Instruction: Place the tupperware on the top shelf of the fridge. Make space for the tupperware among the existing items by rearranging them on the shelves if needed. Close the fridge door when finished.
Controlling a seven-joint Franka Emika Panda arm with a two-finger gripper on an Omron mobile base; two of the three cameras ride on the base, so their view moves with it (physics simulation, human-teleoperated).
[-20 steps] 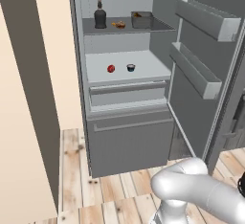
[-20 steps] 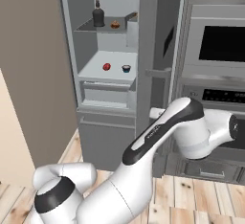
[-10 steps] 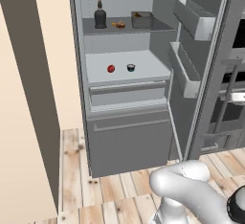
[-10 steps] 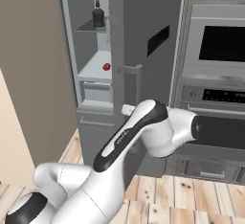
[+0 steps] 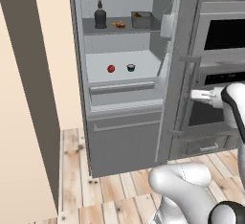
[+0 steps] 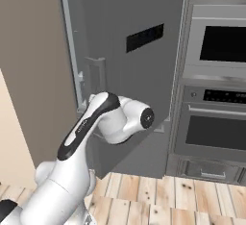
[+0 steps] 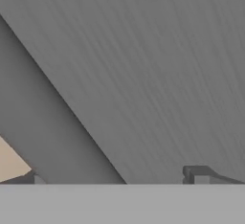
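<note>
The fridge [image 5: 124, 141] stands partly open, its fridge door [image 6: 129, 51] swung most of the way round, outer face and black display strip toward the right base view. On the top shelf [image 5: 107, 30] rest a dark bottle [image 5: 100, 17], an orange-brown food piece [image 5: 118, 25] and the grey tupperware [image 5: 142, 20]. A red fruit [image 5: 111, 68] and a small dark cup [image 5: 130, 67] sit on the paler lower shelf [image 5: 143, 70]. My gripper [image 5: 194, 94] is open against the door's outer face, holding nothing; in the hand view the gripper [image 7: 117, 179] has the door's grey handle bar ahead of it.
Wall ovens [image 6: 216, 75] with dark glass stand right of the fridge. A beige wall panel [image 5: 33, 98] rises at its left. Drawer fronts [image 5: 124, 137] fill the fridge's lower part. My own arm [image 6: 91, 123] crosses in front of the door. Wooden floor [image 6: 168, 200] lies below.
The fridge door has swung well toward shut, now covering most of the interior in the right base view. My arm followed it leftward with the jaws still open.
</note>
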